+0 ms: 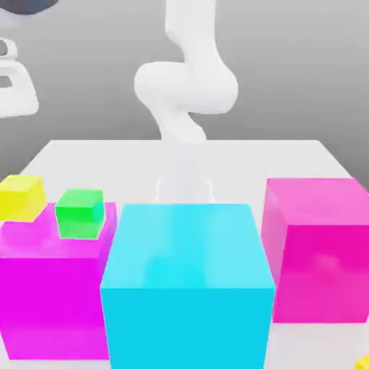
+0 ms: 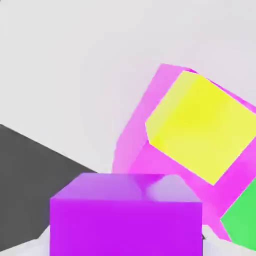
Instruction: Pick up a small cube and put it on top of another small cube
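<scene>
A small purple cube [image 2: 126,215] sits right in front of the hand camera, with my gripper [image 2: 126,242] shut on it and pale finger parts at both of its sides. Beyond it, a small yellow cube [image 2: 200,125] rests on a large magenta block [image 2: 135,145], and a corner of a small green cube [image 2: 245,220] sits beside it. In the exterior view the yellow cube [image 1: 21,197] and green cube [image 1: 79,213] stand on the left magenta block [image 1: 43,295]. The white arm [image 1: 186,94] rises behind a large cyan block [image 1: 187,281], and the hand is partly in view at the upper left edge.
A second large magenta block [image 1: 317,245] stands at the exterior view's right. A bit of another yellow thing [image 1: 364,362] peeks in at the lower right corner. The white table [image 1: 180,155] extends behind the blocks; its edge meets dark floor [image 2: 30,165].
</scene>
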Available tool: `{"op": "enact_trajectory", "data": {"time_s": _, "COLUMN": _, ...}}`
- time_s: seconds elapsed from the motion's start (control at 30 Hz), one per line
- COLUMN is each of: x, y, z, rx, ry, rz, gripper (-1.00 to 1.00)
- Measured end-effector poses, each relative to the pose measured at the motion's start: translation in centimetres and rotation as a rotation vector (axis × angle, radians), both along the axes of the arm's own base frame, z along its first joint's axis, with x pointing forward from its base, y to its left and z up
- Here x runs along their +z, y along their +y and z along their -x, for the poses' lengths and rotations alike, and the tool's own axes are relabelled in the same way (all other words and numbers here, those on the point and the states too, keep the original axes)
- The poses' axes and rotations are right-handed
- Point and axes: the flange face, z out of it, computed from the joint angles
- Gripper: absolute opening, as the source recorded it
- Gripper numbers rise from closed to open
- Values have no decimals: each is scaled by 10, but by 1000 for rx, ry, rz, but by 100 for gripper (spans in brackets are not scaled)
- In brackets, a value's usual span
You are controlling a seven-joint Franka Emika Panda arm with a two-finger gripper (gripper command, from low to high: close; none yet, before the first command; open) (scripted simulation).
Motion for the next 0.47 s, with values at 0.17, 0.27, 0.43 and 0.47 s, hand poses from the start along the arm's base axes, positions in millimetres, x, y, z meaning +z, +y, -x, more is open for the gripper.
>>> {"op": "enact_trajectory", "data": {"time_s": 0.17, "x": 0, "y": 85, "z": -7, "rx": 206, "ry": 135, "rz": 108, "gripper": -100}}
{"op": "enact_trajectory", "data": {"time_s": 0.27, "x": -30, "y": 104, "z": -3, "rx": 258, "ry": 181, "rz": 157, "gripper": -100}}
{"op": "enact_trajectory", "data": {"time_s": 0.43, "x": -69, "y": 107, "z": -2, "rx": 265, "ry": 186, "rz": 164, "gripper": 100}}
{"op": "enact_trajectory", "data": {"time_s": 0.47, "x": -69, "y": 107, "z": -2, "rx": 265, "ry": 186, "rz": 164, "gripper": 100}}
